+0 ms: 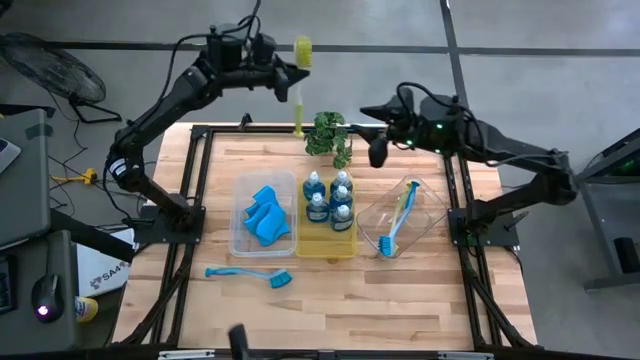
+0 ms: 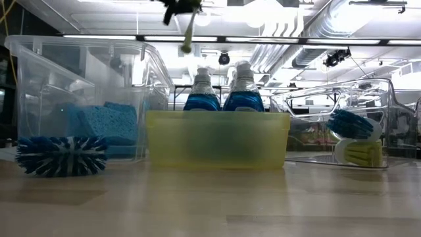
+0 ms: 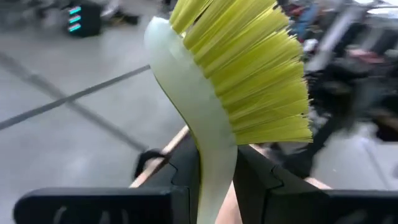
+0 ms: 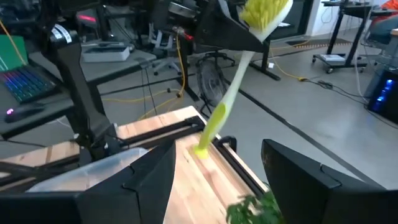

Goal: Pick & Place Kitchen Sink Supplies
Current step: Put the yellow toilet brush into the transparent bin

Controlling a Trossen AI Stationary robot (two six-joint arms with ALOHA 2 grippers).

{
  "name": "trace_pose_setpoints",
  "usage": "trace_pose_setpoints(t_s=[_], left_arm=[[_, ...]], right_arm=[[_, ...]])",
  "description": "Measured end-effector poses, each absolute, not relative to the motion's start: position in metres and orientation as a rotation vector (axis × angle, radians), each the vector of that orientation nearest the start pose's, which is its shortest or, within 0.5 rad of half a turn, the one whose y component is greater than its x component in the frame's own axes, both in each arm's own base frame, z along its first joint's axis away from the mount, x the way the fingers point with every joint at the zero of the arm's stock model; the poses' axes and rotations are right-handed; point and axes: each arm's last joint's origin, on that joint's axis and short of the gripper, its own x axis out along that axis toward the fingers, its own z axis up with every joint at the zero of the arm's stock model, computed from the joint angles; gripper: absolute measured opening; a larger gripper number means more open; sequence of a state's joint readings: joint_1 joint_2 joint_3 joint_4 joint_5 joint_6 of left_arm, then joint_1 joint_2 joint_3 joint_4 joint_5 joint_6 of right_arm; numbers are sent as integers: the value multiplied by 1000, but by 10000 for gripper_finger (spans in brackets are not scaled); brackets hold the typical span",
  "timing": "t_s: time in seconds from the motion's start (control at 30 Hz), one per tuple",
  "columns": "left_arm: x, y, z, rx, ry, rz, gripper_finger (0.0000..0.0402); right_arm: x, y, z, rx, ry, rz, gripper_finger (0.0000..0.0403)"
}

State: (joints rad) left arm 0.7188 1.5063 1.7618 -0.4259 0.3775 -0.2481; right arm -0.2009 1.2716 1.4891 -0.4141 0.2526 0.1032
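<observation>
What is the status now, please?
Left gripper shut on yellow-green brush, raised at far edge. Right gripper open, empty, beside plant. Nothing in the way.

Potted plant [image 1: 329,136] behind clear tray [image 1: 243,238], yellow tray [image 1: 327,246], tilted clear tray [image 1: 430,207]

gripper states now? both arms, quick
Left gripper: shut on the yellow-green dish brush, held high over the table's far edge.
Right gripper: open, empty, hovering near the potted plant.
</observation>
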Motion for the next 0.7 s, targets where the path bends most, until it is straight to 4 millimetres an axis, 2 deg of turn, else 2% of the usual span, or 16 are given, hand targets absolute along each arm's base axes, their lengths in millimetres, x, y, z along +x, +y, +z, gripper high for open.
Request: trace_pose_setpoints(t_s=[0.3,0.47,0.7], left_arm=[[276,159,484,-204,20,126,64],[285,143,485,-163,17,68,64],[292,128,484,-144,22,26,64]], right_arm=[[288,-81,438,99,115,-447,232],[300,-89,436,109,61,-384,232],[310,-90,433,110,38,-311,232]])
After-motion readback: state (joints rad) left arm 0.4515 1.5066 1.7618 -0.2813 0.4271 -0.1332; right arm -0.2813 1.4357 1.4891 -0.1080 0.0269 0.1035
